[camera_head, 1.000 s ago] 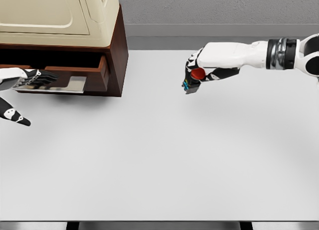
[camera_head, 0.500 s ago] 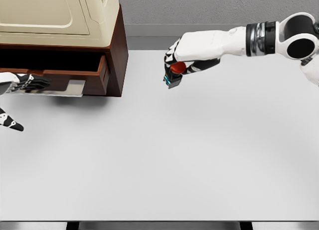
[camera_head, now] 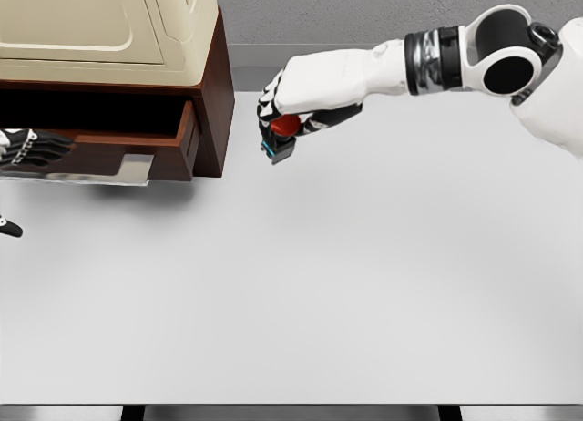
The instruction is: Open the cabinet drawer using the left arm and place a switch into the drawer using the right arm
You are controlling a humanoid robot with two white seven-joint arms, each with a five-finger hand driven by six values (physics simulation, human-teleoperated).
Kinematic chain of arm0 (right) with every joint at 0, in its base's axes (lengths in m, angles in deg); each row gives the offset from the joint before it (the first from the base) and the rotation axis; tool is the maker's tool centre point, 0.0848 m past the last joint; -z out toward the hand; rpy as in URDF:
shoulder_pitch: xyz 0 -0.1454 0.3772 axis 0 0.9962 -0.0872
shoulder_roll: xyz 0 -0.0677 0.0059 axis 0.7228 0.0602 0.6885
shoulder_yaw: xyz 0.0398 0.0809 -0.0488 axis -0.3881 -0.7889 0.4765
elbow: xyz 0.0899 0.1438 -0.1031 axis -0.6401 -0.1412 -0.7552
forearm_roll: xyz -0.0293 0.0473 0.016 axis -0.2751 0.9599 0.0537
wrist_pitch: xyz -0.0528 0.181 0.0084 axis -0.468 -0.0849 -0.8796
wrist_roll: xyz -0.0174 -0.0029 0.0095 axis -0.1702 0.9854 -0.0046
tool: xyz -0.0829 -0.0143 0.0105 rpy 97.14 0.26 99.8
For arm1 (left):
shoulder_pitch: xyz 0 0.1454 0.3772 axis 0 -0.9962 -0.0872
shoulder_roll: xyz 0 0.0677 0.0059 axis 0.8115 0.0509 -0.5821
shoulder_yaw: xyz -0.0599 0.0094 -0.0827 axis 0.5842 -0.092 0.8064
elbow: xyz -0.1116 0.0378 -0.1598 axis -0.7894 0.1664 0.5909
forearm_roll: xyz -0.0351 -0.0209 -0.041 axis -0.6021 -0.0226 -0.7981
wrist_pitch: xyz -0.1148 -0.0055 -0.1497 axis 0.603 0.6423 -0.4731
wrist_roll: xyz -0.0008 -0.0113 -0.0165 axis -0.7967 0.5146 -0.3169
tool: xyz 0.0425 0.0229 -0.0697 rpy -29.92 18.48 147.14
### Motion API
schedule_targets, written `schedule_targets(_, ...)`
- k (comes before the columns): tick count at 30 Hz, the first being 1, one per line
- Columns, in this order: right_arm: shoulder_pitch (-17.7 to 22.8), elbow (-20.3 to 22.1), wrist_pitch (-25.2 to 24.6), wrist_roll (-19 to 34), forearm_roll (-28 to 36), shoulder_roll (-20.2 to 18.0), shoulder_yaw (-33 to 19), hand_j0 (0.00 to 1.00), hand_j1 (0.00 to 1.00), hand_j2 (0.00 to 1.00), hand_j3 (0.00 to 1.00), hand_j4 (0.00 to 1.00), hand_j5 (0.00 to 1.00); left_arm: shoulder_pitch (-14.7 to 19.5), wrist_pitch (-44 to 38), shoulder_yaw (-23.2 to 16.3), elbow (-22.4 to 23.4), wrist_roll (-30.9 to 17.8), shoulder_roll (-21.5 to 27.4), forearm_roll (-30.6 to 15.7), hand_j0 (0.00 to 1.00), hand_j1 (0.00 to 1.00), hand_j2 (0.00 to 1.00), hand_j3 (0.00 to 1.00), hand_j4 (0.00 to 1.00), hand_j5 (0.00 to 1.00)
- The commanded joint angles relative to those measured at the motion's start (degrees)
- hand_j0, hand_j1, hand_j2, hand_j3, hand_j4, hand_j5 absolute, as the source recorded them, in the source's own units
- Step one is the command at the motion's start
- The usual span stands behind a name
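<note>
From my remote station I read the white five-finger right hand (camera_head: 296,111) as clamped on the small switch with a red round button and a dark body with a blue edge (camera_head: 281,138). The switch hangs below the palm, above the far edge of the flat white table (camera_head: 364,284), just beside the right side of the dark brown wooden cabinet (camera_head: 211,93) but clear of it. The right arm comes in from the table's far right corner.

The black-fingered left hand (camera_head: 32,148) shows at the picture's left edge, with its fingers held out straight at the flat silver handle (camera_head: 109,170) on the front of the brown wooden drawer (camera_head: 137,148). The drawer stands pulled out from the cabinet (a dark gap is open behind its front panel). A cream-coloured boxy appliance (camera_head: 100,25) sits on top of the cabinet, at the table's far left corner.
</note>
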Motion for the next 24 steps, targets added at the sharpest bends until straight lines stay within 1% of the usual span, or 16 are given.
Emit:
schedule_targets(1, -0.17, -0.01, -0.18, -0.02, 0.46, 0.92, 0.09, 0.47, 0.47, 0.47, 0.47, 0.47, 0.47, 0.0, 0.0, 0.32, 0.01, 0.01, 0.43, -1.07, 1.0, 1.0, 1.0, 1.0, 1.0, 1.0)
schedule_targets(4, -1.05, -0.01, -0.18, -0.02, 0.54, 1.8, 0.09, 0.47, 0.47, 0.47, 0.47, 0.47, 0.47, 0.09, 0.0, 0.41, 0.01, 0.01, 0.34, -1.51, 1.0, 1.0, 1.0, 1.0, 1.0, 1.0)
schedule_targets(8, -1.93, 0.07, -0.18, -0.02, 0.63, 1.98, 0.0, 0.47, 0.47, 0.47, 0.47, 0.47, 0.47, 0.18, 0.0, 0.84, 0.01, 0.01, 0.34, -1.68, 1.0, 1.0, 1.0, 1.0, 1.0, 1.0)
schedule_targets(9, -2.02, -0.01, -0.18, -0.02, 0.63, 2.59, 0.0, 0.47, 0.47, 0.47, 0.47, 0.47, 0.47, 0.26, 0.0, 1.2, 0.01, 0.01, 0.34, -2.47, 1.0, 1.0, 1.0, 1.0, 1.0, 1.0)
schedule_targets(13, -2.81, -0.1, -0.18, -0.02, 0.72, 4.09, 0.0, 0.47, 0.47, 0.47, 0.47, 0.47, 0.47, 0.44, 0.18, 1.72, 0.01, 0.01, 0.34, -3.18, 1.0, 1.0, 1.0, 1.0, 1.0, 1.0)
schedule_targets(15, -3.16, -0.1, -0.18, -0.02, 0.72, 4.26, 0.0, 0.47, 0.47, 0.47, 0.47, 0.47, 0.47, 0.35, 0.26, 1.9, 0.01, 0.01, 0.43, -3.62, 1.0, 1.0, 1.0, 1.0, 1.0, 1.0)
schedule_targets(17, -3.6, -0.1, -0.18, -0.02, 0.72, 5.05, 0.0, 0.47, 0.47, 0.47, 0.47, 0.47, 0.47, 0.44, 0.35, 1.99, 0.01, 0.01, 0.43, -4.23, 1.0, 1.0, 1.0, 1.0, 1.0, 1.0)
schedule_targets(19, -4.13, -0.45, -0.18, -0.02, 0.81, 6.37, 0.0, 0.47, 0.47, 0.47, 0.47, 0.47, 0.47, 0.44, 2.64, 1.99, 0.01, 0.01, 0.43, -4.41, 1.0, 1.0, 1.0, 1.0, 1.0, 1.0)
schedule_targets(24, -5.01, -0.98, -0.18, -0.02, 0.81, 8.57, 0.09, 0.47, 0.47, 0.47, 0.47, 0.47, 0.47, 0.44, 2.64, 2.34, 0.01, 0.01, 1.22, -4.5, 1.0, 1.0, 1.0, 1.0, 1.0, 1.0)
